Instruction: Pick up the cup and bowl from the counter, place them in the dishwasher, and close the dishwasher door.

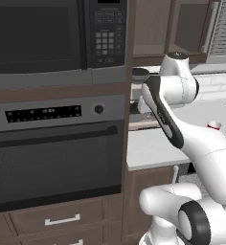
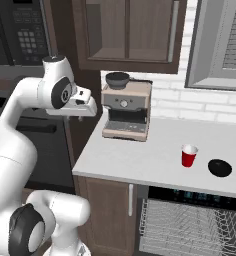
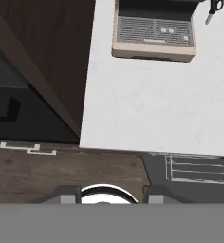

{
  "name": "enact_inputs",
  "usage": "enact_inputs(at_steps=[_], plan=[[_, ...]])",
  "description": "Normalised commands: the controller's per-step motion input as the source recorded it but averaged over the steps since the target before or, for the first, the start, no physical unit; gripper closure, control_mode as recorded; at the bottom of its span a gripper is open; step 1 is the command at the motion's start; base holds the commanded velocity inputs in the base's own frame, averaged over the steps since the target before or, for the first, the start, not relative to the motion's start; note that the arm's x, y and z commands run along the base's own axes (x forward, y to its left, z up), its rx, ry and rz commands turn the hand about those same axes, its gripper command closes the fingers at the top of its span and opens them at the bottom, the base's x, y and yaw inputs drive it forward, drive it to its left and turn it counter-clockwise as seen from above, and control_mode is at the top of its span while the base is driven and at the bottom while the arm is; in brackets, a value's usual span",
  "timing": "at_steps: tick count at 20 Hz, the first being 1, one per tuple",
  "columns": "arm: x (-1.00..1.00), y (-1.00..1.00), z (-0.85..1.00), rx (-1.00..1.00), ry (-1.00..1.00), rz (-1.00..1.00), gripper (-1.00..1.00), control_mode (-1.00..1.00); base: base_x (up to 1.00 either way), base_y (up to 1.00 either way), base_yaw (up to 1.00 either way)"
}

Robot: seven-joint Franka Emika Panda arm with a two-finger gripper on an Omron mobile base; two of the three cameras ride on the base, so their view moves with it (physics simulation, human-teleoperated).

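The red cup (image 2: 189, 156) with its white rim stands upright on the white counter (image 2: 135, 160), right of the middle. The black bowl (image 2: 220, 167) lies just to its right, apart from it. Part of the cup (image 1: 214, 125) also peeks out behind my arm in the left base view. Under the counter the dishwasher (image 2: 190, 225) stands open with its white wire rack (image 3: 199, 168) showing; I cannot make out its door. My gripper (image 2: 81, 118) hangs open and empty in front of the counter's left end (image 3: 147, 104), far left of the cup. Nothing sits between its fingertips (image 3: 69, 194).
A beige coffee machine (image 2: 126, 110) stands at the counter's back left, with a dark round dish (image 2: 117, 78) on top. The black built-in oven (image 1: 55, 158) and a microwave (image 1: 38, 36) fill the wall to the left. Wall cabinets (image 2: 130, 30) and a window (image 2: 220, 45) hang above.
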Motion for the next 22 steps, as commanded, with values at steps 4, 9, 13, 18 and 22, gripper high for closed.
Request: enact_inputs(at_steps=[4, 9, 13, 18, 22], plan=[[-0.16, 0.0, -0.1, 0.0, -0.09, 0.0, -1.0, -1.0, 0.0, 0.0, 0.0], [-0.48, -0.14, -0.21, 0.0, -0.29, -0.03, -1.0, -1.0, 0.0, 0.0, 0.0], [-0.22, -0.01, -0.13, 0.0, -0.1, 0.0, -1.0, -1.0, 0.0, 0.0, 0.0], [-0.01, 0.0, 0.0, 0.0, 0.0, 0.0, -1.0, 1.0, -0.16, 0.0, -0.01], [0.0, 0.0, 0.0, 0.0, 0.0, 0.0, -1.0, 1.0, -0.18, 0.08, -0.38]])
